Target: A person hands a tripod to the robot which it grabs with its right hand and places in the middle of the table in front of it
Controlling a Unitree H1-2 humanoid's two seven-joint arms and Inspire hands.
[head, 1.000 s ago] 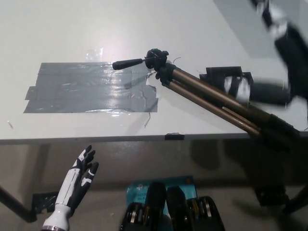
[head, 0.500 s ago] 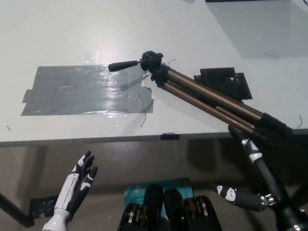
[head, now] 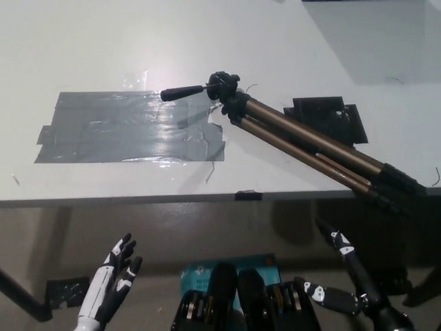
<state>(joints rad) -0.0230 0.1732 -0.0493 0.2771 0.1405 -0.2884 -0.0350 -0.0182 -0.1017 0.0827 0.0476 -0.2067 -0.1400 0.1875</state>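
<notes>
My right robot hand has dropped since half a second ago. It was then up by the feet of the tripod; it now sits in the lower right of the frame, below the counter's front edge and clear of the tripod. My left robot hand has sunk a little too. The tripod itself lies much where it did.

At the lower left, my left robot hand rests below the counter with its fingers spread and nothing in it. Above it, on the left half of the counter, a wide patch of grey tape is stuck flat and shines under the light.

The tripod lies on its side around the middle of the counter. Its black handle points left over the right end of the grey tape, and its head lies just beside that end. The bronze legs are folded together and run down to the right. They cross a black patch on the counter, and their dark feet stick out past the front edge at the right.

Low in the middle of the frame a blue packet lies on the floor.

At the lower right, my right robot hand is spread wide, with the fingers pointing up toward the tripod's feet but well short of them. It holds nothing.
</notes>
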